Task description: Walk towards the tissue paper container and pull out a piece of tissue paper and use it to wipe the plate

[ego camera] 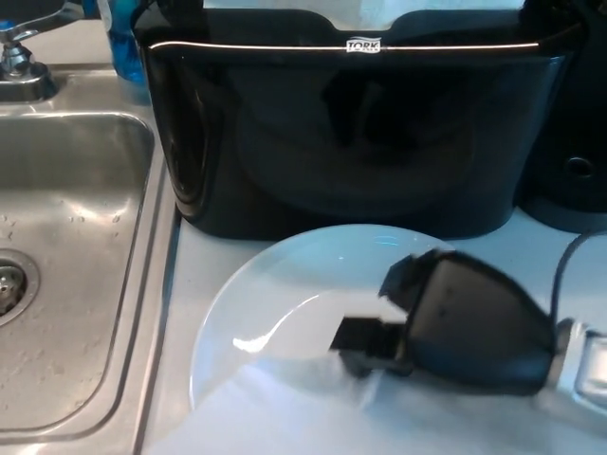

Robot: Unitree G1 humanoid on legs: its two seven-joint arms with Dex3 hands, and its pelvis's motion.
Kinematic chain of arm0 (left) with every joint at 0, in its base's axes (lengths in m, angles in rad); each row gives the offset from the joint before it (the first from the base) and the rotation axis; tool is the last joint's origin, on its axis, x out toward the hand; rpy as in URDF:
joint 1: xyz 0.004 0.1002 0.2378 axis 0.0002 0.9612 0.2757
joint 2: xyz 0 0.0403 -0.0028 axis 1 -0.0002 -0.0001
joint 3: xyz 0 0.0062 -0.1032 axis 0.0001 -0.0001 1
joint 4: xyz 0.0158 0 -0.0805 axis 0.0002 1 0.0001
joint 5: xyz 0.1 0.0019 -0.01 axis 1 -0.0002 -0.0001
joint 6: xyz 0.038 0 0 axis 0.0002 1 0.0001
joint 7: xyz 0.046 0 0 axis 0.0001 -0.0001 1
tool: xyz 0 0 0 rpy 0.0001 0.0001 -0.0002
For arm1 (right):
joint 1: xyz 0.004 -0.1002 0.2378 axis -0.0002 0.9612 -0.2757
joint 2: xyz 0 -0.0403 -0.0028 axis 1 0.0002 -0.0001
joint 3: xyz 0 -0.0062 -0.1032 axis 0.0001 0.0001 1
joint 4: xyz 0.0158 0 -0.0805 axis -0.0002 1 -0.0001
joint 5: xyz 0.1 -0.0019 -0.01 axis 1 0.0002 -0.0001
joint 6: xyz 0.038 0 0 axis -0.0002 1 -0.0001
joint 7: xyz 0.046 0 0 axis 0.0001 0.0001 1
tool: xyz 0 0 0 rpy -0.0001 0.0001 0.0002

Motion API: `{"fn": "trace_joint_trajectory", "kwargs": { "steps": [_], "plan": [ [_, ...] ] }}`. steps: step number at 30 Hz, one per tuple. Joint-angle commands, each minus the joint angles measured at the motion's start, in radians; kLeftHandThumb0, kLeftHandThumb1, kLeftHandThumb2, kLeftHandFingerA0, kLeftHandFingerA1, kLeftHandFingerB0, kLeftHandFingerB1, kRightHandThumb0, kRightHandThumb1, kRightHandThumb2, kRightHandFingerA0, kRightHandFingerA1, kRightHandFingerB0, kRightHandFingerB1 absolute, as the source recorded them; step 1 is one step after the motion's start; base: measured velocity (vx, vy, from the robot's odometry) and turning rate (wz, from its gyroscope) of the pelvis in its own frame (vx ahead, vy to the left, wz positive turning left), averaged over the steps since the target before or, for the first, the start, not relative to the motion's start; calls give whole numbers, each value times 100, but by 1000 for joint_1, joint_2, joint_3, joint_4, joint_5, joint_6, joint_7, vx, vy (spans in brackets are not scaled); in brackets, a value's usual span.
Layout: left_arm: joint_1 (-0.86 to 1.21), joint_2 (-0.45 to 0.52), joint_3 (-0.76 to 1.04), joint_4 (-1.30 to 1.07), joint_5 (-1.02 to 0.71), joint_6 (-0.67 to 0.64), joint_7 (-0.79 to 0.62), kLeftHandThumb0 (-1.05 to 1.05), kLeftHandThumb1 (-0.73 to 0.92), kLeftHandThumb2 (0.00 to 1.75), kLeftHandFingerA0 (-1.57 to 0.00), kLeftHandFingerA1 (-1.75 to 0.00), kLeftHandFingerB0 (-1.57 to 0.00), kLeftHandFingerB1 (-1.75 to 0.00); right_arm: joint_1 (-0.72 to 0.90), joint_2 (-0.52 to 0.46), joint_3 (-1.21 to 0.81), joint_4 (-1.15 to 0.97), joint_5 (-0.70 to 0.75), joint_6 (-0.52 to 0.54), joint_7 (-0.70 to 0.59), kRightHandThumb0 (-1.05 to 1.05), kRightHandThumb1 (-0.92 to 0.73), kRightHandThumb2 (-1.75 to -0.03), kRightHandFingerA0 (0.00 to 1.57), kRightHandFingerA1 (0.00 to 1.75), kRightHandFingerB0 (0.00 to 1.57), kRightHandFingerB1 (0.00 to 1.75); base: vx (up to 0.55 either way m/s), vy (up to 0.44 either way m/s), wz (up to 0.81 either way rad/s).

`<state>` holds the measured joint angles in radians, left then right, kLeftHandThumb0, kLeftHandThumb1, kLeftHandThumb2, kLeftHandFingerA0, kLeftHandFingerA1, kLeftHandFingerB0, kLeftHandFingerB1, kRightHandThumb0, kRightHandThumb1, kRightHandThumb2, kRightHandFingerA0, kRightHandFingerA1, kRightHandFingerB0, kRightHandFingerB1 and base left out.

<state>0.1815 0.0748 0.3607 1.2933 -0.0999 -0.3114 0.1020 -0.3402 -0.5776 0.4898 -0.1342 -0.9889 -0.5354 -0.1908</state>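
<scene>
Your tissue paper (285,408) lies spread across the near half of the white plate (275,294), a translucent sheet whose long axis runs left to right along the bottom of the head view, its far edge slanting up toward the right where it meets the hand. Your right hand (446,322) sits on the right side of the plate, its fingers (365,339) pointing left and pressed down onto the tissue, so it is closed on the sheet against the plate; motion blur softens its outline. You cannot see your left hand. The plate rests on the pale counter (180,265), touching or nearly touching the base of the black tissue dispenser (351,133) just behind it. On the dispenser's upper rim a small white label reads "TORK" (360,45). To your left, the steel sink (66,265) and its faucet base (19,71) sit beside a blue bottle (123,47); a black round object (574,171) stands at the right.
</scene>
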Motion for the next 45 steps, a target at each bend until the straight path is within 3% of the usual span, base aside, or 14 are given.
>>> {"fn": "trace_joint_trajectory", "kwargs": {
  "steps": [1, 4, 5, 6, 9, 13, 16, 22, 23, 25, 28, 31, 32, 45],
  "plan": [
    [-4, 4, 3, 3, -6, -56, -1, -1, 79, 75, -76, -96, -65, -73, -22, -32, -37, 82, -23, -19, -14, -30, -52, -113, 132, 142, 88, 102, 0, 0, 0],
    [-11, 2, 9, 6, -12, -55, -10, 4, 78, 78, -75, -94, -65, -72, -31, -28, -50, 96, -21, -12, -8, -31, -53, -113, 132, 142, 88, 100, 0, 0, 0],
    [-14, 1, 11, 6, -14, -51, -8, 5, 77, 80, -76, -96, -65, -72, -37, -30, -50, 100, -40, -9, -21, -23, -54, -106, 110, 175, 88, 105, 0, 0, 0],
    [-13, 1, 3, 6, -2, -58, 2, 3, 77, 78, -78, -95, -66, -73, -43, -31, -52, 105, -51, -6, -22, -30, -54, -112, 131, 141, 87, 96, 0, 0, 0],
    [-7, 0, -6, -2, 5, -63, 10, 6, 77, 88, -77, -96, -66, -73, -50, -37, -53, 115, -57, 6, 8, -23, -52, -110, 108, 175, 86, 105, 0, 0, 0],
    [-5, 4, -12, -1, 9, -63, 13, 7, 77, 84, -76, -94, -65, -73, -54, -42, -54, 160, -79, -3, -43, -31, -51, -115, 136, 145, 86, 96, 0, 0, 0],
    [-13, 6, -8, 4, 1, -51, 6, 4, 78, 77, -75, -90, -65, -71, -46, -33, -48, 171, -74, -9, -53, -21, -53, -110, 111, 175, 87, 103, 0, 0, 0],
    [-18, 5, -14, 9, 7, -53, 15, 7, 76, 82, -76, -89, -67, -71, -36, -12, -22, 133, -98, -10, -64, -21, -50, -114, 110, 175, 84, 122, 0, 0, 0],
    [-18, 3, -17, 6, 9, -58, 18, 10, 76, 89, -78, -94, -66, -71, -33, 0, -11, 114, -105, -4, -57, -31, -54, -117, 130, 143, 86, 104, 0, 0, 0],
    [-23, -1, -23, 0, 9, -55, 26, 7, 78, 85, -77, -95, -65, -71, -27, 45, 25, 57, -121, 16, -26, -23, -55, -116, 112, 175, 84, 114, 0, 0, 0],
    [-24, -2, -23, 1, 5, -55, 23, 4, 80, 81, -76, -94, -64, -71, -28, 72, 50, 37, -120, 22, -5, -34, -48, -114, 130, 143, 85, 105, 0, 0, 0],
    [-25, -2, -19, 2, 1, -56, 16, 4, 80, 81, -76, -94, -64, -71, -32, 108, 82, 16, -115, 24, 23, -34, -48, -114, 130, 143, 85, 105, 0, 0, 0],
    [-23, -1, -22, 2, 5, -58, 23, 6, 80, 82, -76, -92, -64, -70, -31, 136, 104, 18, -126, 21, -2, -25, -45, -113, 110, 175, 86, 121, 0, 0, 0],
    [-12, 4, -20, -3, -2, -64, 19, 6, 80, 83, -75, -94, -64, -71, -35, 234, 184, 9, -140, 35, 26, -40, -47, -113, 134, 146, 90, 109, 0, 0, 0]
  ]
}}
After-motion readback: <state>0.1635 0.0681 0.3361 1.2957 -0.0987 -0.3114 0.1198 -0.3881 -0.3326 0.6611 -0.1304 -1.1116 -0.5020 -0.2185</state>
